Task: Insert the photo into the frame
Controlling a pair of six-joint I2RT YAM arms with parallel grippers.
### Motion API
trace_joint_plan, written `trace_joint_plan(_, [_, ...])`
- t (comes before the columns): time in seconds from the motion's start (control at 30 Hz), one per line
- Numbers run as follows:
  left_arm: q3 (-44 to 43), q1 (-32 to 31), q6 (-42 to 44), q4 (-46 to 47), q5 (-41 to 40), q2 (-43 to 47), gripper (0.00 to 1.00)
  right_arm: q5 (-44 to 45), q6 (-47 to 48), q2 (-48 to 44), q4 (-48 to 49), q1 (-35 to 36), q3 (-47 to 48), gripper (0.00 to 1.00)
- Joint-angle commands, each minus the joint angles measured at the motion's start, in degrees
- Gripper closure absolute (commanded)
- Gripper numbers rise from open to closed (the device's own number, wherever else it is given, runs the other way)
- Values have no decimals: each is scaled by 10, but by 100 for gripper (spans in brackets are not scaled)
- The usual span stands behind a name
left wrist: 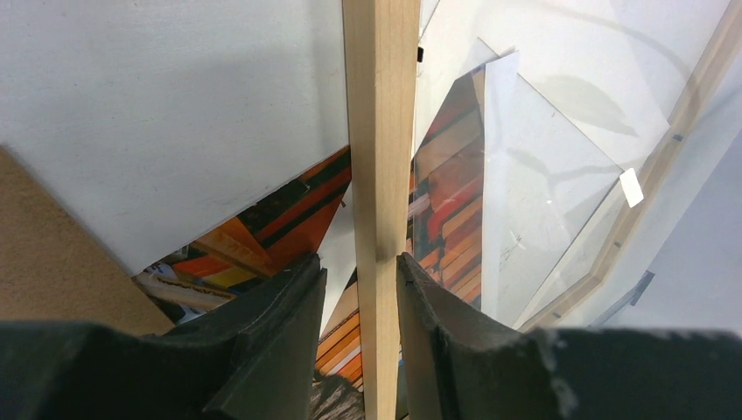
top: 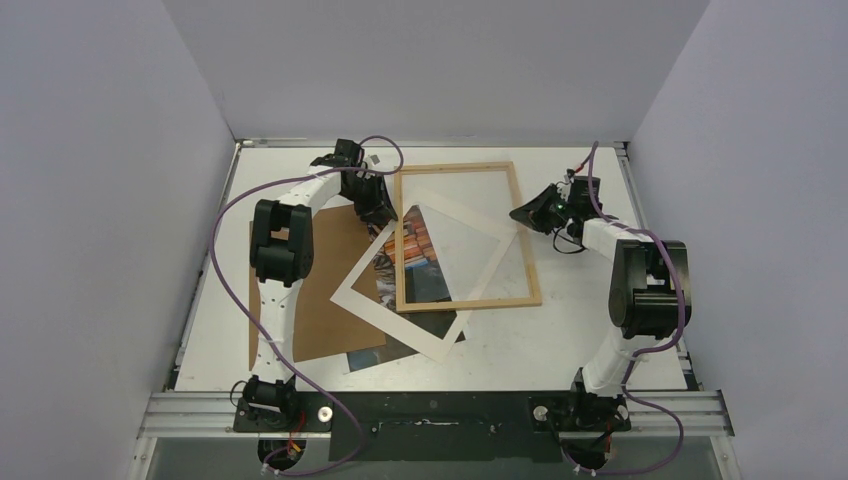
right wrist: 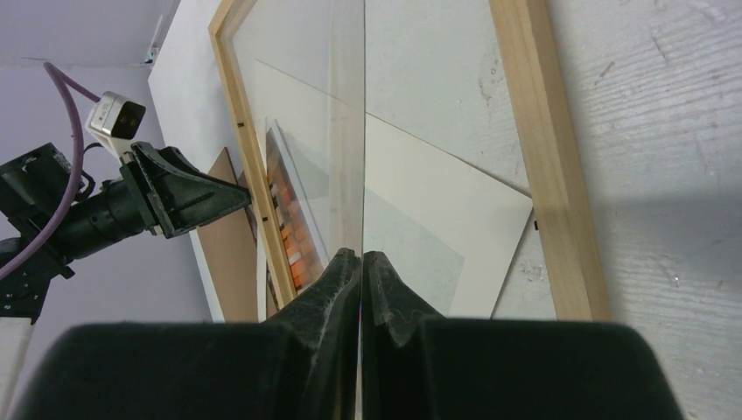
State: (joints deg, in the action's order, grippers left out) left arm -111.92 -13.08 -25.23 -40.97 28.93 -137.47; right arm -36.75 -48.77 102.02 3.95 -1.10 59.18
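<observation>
The light-wood frame (top: 468, 305) lies mid-table, partly over the tilted white mat (top: 350, 297). Beneath the mat is the photo (top: 418, 248); its orange books show through the opening. My left gripper (top: 384, 216) is at the frame's left rail. In the left wrist view its jaws (left wrist: 359, 258) stand astride the rail (left wrist: 381, 131): the right finger touches the wood, and a gap shows the photo (left wrist: 289, 210) beside the left finger. My right gripper (top: 522, 213) is at the frame's right rail, shut (right wrist: 361, 254) on the edge of a clear pane (right wrist: 363, 131).
A brown backing board (top: 325, 300) lies under the mat and photo on the left. The clear pane (left wrist: 534, 201) tilts over the frame's opening. The purple side walls stand close on both sides. The left arm's cable (top: 225, 215) loops over the left of the table.
</observation>
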Motion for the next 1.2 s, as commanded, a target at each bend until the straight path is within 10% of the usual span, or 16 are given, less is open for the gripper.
trace_joint_plan(0.0, [-4,-5,17,-10,-36,-33,65,1,-11,-11,32,-3,-9,100])
trace_joint_plan(1.17, [-27,-7,17,-23,-47,-49,73,-80,-257,7,207,-8,-23,100])
